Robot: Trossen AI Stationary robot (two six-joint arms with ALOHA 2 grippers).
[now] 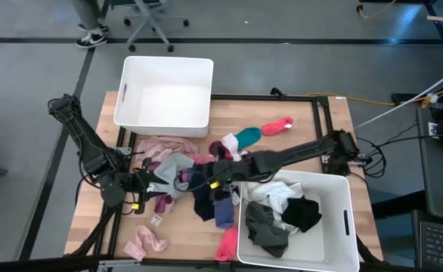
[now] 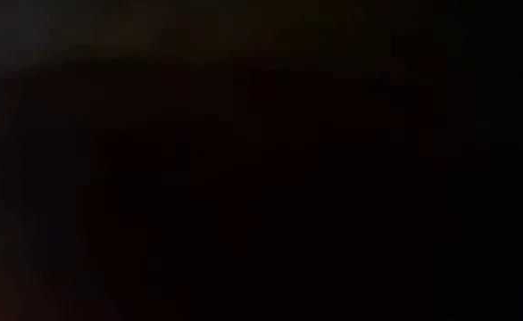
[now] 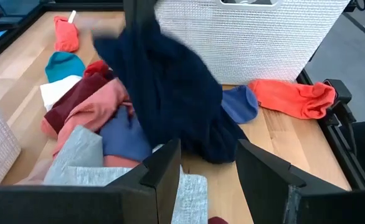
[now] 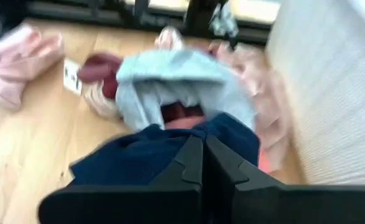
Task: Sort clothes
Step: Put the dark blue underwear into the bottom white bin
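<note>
A pile of small clothes, pink, grey, maroon and blue, lies mid-table. My right gripper reaches in from the table's right, also seen in the high view, and is shut on a dark navy garment. My left gripper is open and empty at the pile's left side, with a grey garment under and before its fingers. The low view is dark. My right gripper pinches the navy garment's upper part between its two shut fingers, coming from above. The garment hangs below the gripper, bunched. Its lower end lies on the table and the pile.
A white bin stands at the far side. A second white bin at the near right holds black, grey and white clothes. Pink socks and a red one lie near the front edge; red and teal socks lie farther back.
</note>
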